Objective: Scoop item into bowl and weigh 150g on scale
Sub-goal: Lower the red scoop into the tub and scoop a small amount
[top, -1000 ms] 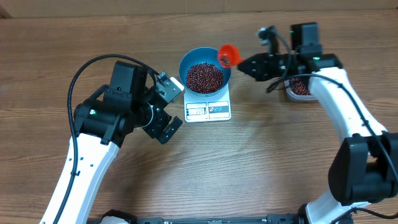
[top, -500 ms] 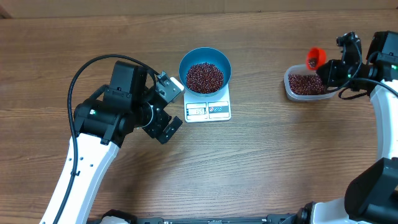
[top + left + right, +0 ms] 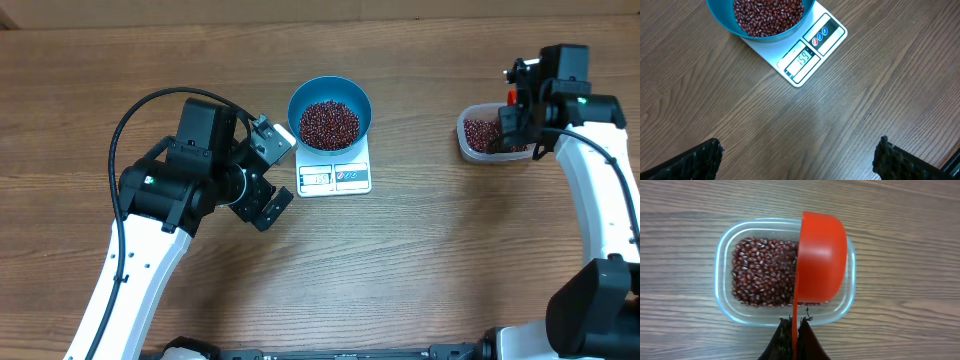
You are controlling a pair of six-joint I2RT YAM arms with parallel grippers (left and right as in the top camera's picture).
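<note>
Table: bare wood (image 3: 420,260) under both arms; everything stands on it.
Left gripper: (image 3: 280,172) released, jaws spread wide and holding nothing. The scale and bowl lie straight ahead of its fingertips (image 3: 702,157), close by but not touching.
Right gripper: (image 3: 794,336) clenched on the thin handle of the red scoop. The tub lies directly ahead of and below the jaws.
Bowl: blue bowl (image 3: 722,22) on the far half of the scale, well off to the left of the right jaws and just ahead of the left ones. It carries a good heap of beans.
Scale: white scale (image 3: 832,42), display edge turned toward the left jaws. Digits show, but I cannot read them surely, so whether the target is met I cannot tell.
Tub: clear tub (image 3: 722,255), long axis lying across the right jaws' line.
Scoop: (image 3: 822,262) long axis runs straight out from the right jaws. The cup is rolled on its side over the tub's right half, mouth turned left toward the beans. Whether it touches them I cannot tell.
Beans: one pile in the bowl (image 3: 767,12), the rest in the tub (image 3: 760,277), left of the cup.
Deciding relation: my judgement is that the right arm alone is placed to dig. The tub's beans lie left of the cup mouth, so a leftward sweep would fill it.
</note>
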